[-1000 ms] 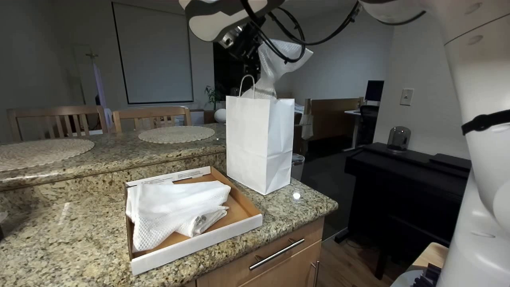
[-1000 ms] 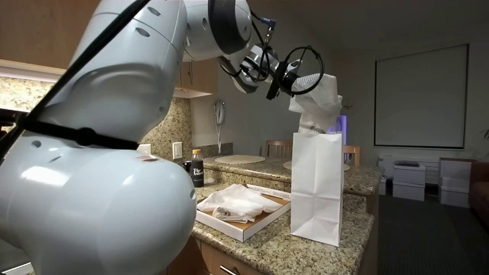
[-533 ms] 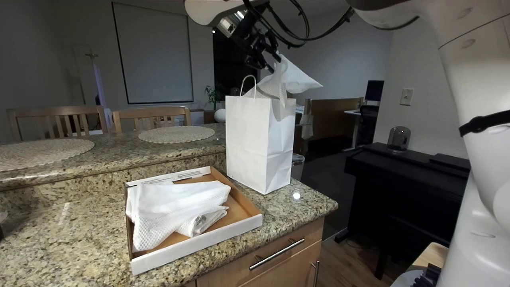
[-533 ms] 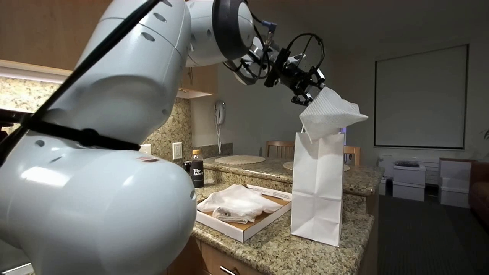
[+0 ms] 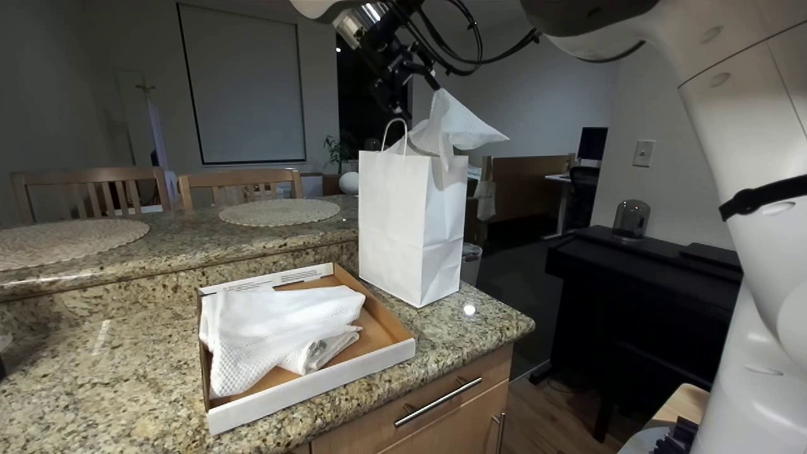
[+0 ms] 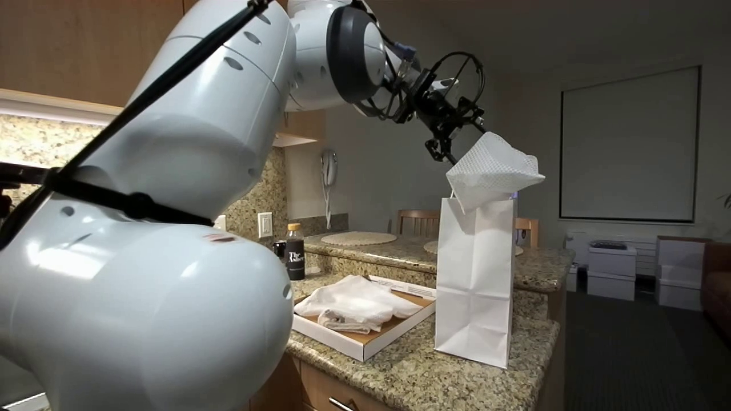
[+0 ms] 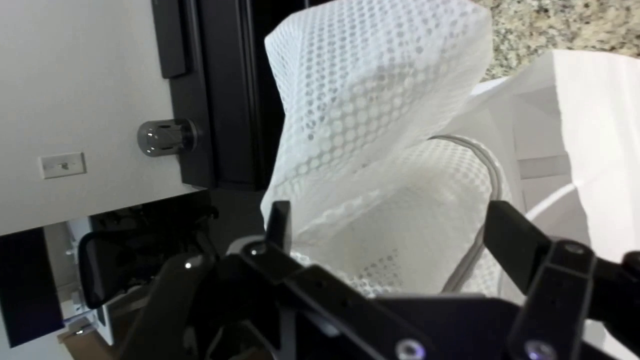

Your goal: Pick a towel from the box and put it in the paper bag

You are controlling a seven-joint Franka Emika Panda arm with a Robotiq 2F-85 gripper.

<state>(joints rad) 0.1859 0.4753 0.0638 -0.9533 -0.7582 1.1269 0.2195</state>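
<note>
The towel (image 7: 370,145) is white and crumpled, a dotted mesh with a curved grey line across it, bunched in the mouth of the bag (image 6: 474,285), its top standing out and a flap hanging outside. The tool (image 7: 392,227), spread wide, grips nothing.

There is one paper bag (image 5: 392,228), one open box (image 5: 315,385), two placemats (image 5: 280,212).

- Upper centre: black two-fingered gripper (image 5: 421,102) hung, jaws parted.
- Centre: white mesh towel (image 5: 459,125) jutted from upright white paper bag (image 5: 394,224).
- Lower left: shallow white-and-brown cardboard box (image 5: 315,385) lay on speckled stone counter (image 5: 120,391).
</note>
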